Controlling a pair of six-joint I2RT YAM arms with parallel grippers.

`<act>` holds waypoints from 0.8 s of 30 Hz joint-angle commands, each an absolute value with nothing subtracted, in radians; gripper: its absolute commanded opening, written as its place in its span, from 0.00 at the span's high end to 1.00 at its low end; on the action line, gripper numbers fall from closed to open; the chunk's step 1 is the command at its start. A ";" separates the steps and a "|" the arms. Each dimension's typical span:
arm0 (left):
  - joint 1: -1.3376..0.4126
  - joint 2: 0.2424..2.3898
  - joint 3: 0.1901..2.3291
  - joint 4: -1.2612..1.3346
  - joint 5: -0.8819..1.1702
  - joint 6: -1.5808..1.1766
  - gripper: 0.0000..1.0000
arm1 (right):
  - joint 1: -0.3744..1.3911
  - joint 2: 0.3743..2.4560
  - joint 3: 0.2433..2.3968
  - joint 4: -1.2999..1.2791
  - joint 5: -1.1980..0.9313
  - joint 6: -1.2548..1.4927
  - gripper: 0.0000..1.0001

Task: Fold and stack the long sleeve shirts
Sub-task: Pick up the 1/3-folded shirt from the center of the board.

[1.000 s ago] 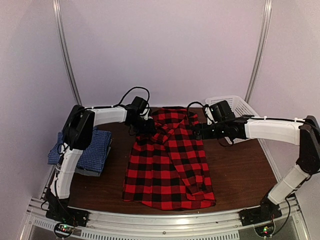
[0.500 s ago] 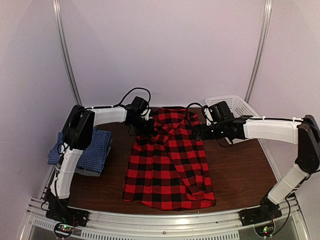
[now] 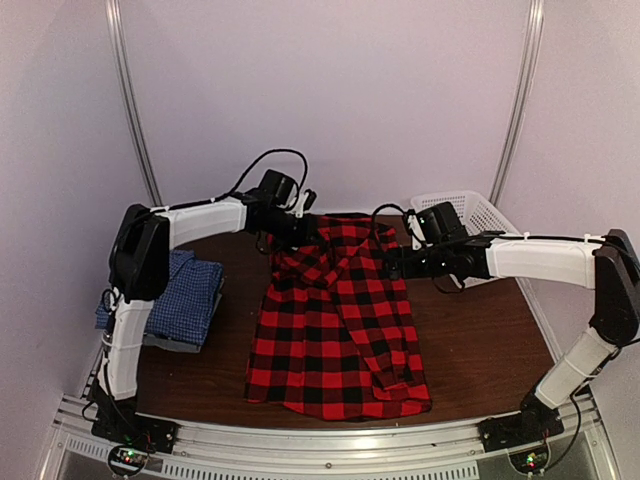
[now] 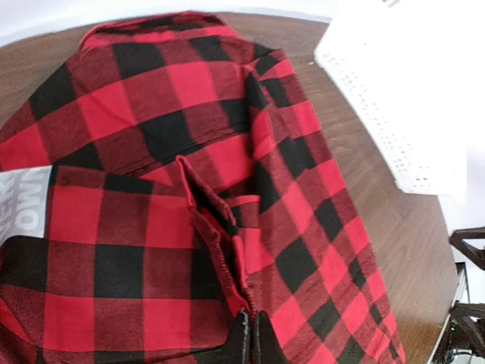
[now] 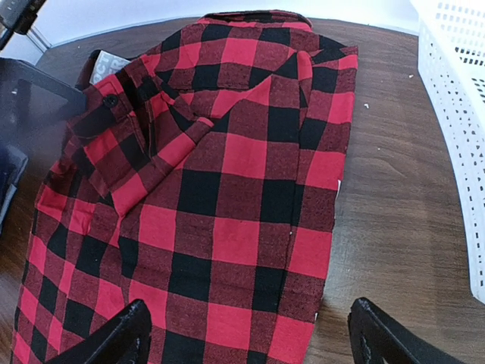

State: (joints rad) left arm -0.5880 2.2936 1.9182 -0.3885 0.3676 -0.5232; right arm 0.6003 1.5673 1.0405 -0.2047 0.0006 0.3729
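The red-and-black plaid shirt point(image 3: 335, 330) lies lengthwise on the table's middle, partly folded, its collar end at the back. My left gripper point(image 3: 303, 230) is at the shirt's back left and is shut on a raised fold of the plaid cloth point(image 4: 227, 250); its fingertips point(image 4: 251, 340) pinch the seam. My right gripper point(image 3: 392, 262) hovers open over the shirt's right edge point(image 5: 326, 182), its fingers point(image 5: 125, 334) wide apart and holding nothing. A folded blue checked shirt point(image 3: 180, 295) rests at the left on a grey one point(image 3: 185, 345).
A white mesh basket point(image 3: 482, 213) stands at the back right, close behind my right arm; it also shows in the right wrist view point(image 5: 455, 114). Bare brown table point(image 3: 480, 340) lies right of the plaid shirt. A white label point(image 4: 23, 205) shows on the shirt.
My left gripper has shut on the plaid fold and moved up and to the right, drawing the cloth with it. The right gripper has stayed open in place.
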 commanded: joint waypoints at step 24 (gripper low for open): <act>-0.835 2.344 1.810 -0.270 0.548 -0.506 1.00 | 0.542 1.594 0.867 0.061 -0.213 0.557 0.05</act>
